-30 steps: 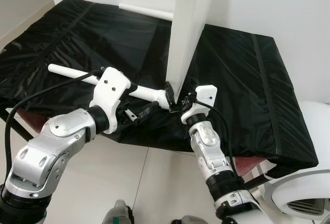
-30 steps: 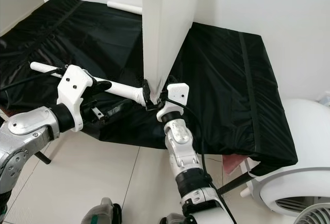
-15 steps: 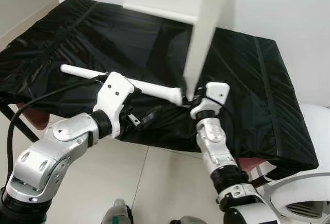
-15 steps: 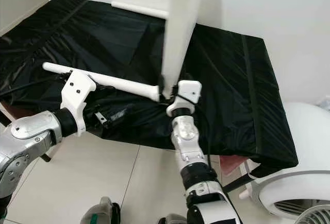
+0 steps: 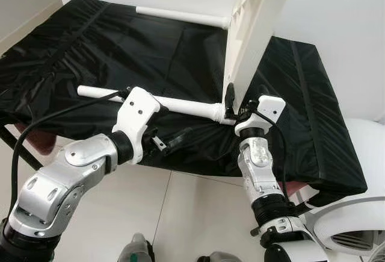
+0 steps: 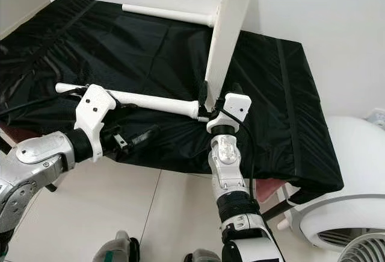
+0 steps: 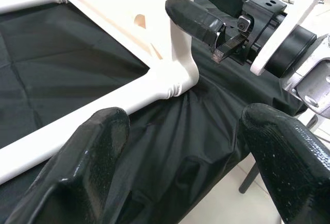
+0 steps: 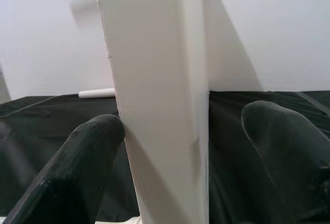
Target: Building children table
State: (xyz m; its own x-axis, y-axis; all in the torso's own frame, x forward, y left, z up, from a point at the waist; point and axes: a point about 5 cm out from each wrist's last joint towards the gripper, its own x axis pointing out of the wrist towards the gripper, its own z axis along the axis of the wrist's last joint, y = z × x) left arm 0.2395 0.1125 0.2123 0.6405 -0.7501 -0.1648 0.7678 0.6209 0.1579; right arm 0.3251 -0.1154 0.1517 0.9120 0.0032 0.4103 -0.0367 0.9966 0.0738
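Left eye view: right hand (image 5: pixel 231 106) open around upright white tabletop (image 5: pixel 255 27), left hand (image 7: pixel 180 147) wide.

Silver jointed arms end in white wrist housings, black cables and black-fingered left hand (image 5: pixel 170 140) and right hand (image 5: pixel 231 101).

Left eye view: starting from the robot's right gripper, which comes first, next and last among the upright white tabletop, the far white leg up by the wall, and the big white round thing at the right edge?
From the right gripper:
1. Upright white tabletop: its lower edge sits between the fingers.
2. White round thing: on the floor, to the robot's right.
3. Far white leg: at the back of the black cover, near the wall.
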